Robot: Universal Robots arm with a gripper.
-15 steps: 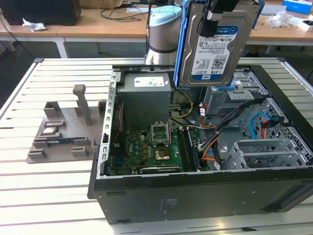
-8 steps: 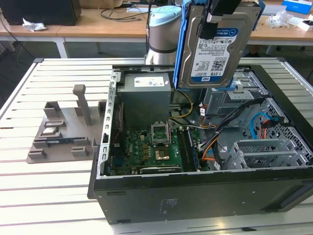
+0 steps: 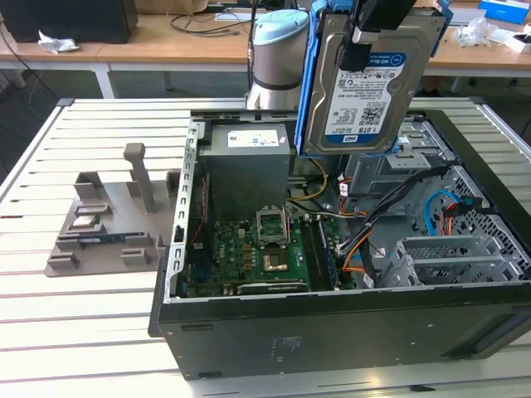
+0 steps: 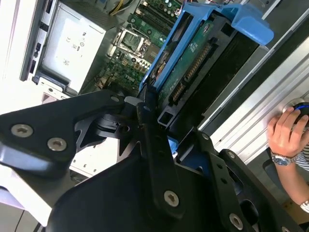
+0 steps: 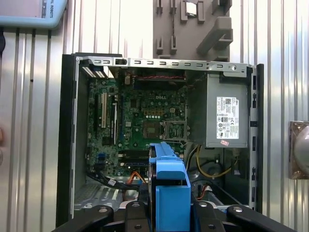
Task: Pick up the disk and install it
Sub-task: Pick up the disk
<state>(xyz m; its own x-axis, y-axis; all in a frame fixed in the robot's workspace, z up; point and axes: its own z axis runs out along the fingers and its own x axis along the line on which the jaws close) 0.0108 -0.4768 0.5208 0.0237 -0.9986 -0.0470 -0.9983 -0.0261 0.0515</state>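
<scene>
Above the open computer case (image 3: 332,332), the disk (image 3: 365,91) is held upright and clear of the bays in the exterior view. It is clamped at its upper end by the gripper (image 5: 169,212), whose black fingers are closed against the disk's flat faces.

The disk is seen as a flat silver metal slab framed by blue plastic side rails. A white label is carried on its face, topped by a blue band and printed with barcodes and rows of small text. In the second wrist view its other face is shown, with a green circuit board and a row of connector pins.

A white sticker with fine print is borne by the grey power-supply box (image 3: 249,157) inside the case, beside the green motherboard (image 3: 257,249). A grey fixture (image 3: 108,224) is set on the slatted worktop (image 3: 83,332) towards the exterior view's left.

The gripper's upper part is cut off by the exterior view's edge. A person's hand (image 4: 285,130) with a wristwatch is seen at the worktop's edge.
</scene>
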